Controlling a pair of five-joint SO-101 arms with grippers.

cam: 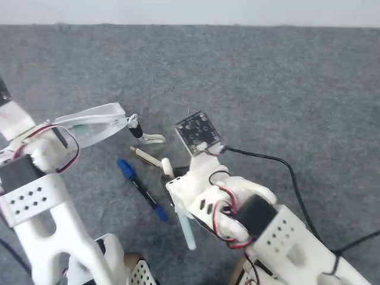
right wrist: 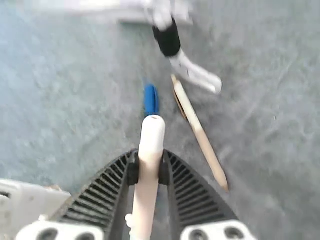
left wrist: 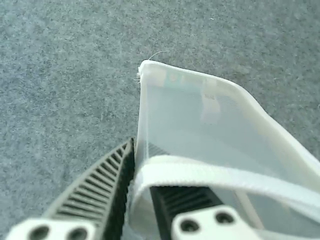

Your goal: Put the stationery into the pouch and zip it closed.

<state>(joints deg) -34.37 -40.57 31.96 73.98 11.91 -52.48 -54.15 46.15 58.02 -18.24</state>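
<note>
left fingers point(left wrist: 102, 192) are pinched tight on the rim of the mesh pouch point(left wrist: 200, 130), over on the left of the grey desk point(cam: 267, 89); right fingers point(right wrist: 97, 197) clamp a white pen point(right wrist: 151, 132) (sticking out past them); blue pen point(cam: 138, 185) and wooden pencil point(cam: 146, 157) lie on the desk between the arms
</note>
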